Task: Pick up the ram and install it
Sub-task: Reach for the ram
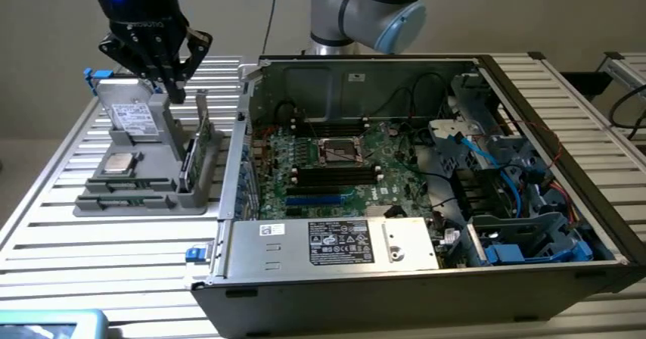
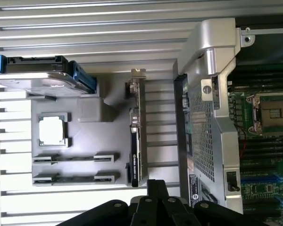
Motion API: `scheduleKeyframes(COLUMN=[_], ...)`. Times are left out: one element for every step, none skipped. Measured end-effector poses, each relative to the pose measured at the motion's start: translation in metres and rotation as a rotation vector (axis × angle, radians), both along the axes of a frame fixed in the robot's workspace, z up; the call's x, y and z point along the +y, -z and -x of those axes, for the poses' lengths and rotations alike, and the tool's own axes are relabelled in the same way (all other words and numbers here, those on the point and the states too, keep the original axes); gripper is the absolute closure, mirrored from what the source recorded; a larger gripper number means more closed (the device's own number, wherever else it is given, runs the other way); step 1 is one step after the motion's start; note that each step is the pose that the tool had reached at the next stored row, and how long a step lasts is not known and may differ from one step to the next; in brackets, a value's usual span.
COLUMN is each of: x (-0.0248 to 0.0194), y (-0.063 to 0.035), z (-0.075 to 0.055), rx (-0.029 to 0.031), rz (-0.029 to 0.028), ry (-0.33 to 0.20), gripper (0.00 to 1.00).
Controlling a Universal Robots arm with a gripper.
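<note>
On the tabletop (image 1: 101, 248) a holder (image 1: 151, 199) sits at the exterior frame's left, an open computer case (image 1: 424, 263) to its right; the drive (image 1: 131, 116) stands at the holder's back, the processor chip (image 1: 119, 163) before it, the pincer (image 1: 169, 88) high to the drive's right

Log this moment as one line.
gripper: shut, nothing held, over tray | ram: in tray, untouched | case: open, beside tray

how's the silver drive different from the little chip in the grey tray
The drive is the bigger, boxy one with a printed label; the chip is small and square. The drive stands propped at a slant, while the chip lies flat in a recess. Both are silver and sit in the same grey tray.
</note>
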State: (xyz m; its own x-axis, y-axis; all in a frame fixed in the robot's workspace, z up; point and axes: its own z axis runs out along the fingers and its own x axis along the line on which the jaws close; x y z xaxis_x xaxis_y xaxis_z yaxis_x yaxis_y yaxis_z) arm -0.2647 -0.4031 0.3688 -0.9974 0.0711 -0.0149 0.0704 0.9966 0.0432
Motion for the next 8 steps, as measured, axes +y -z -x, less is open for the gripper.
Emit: scheduleKeyframes(x=[0.0, 0.0, 0.0, 0.0, 0.0, 0.0, 0.0, 0.0], y=[0.0004, 0.0008, 0.0013, 0.0017, 0.0021, 0.0026, 0.003, 0.0035], z=[0.005, 0.009, 0.014, 0.018, 0.023, 0.027, 0.032, 0.036], rx=[0.0001, 0.0001, 0.0001, 0.0, 0.0, 0.0, 0.0, 0.0], rz=[0.0011, 0.0019, 0.0027, 0.0035, 0.0044, 0.0054, 0.0065, 0.0076], ry=[0.0, 0.0, 0.0, 0.0, 0.0, 0.0, 0.0, 0.0], gripper=[0.89, 0.89, 0.89, 0.89, 0.89, 0.89, 0.89, 0.89])
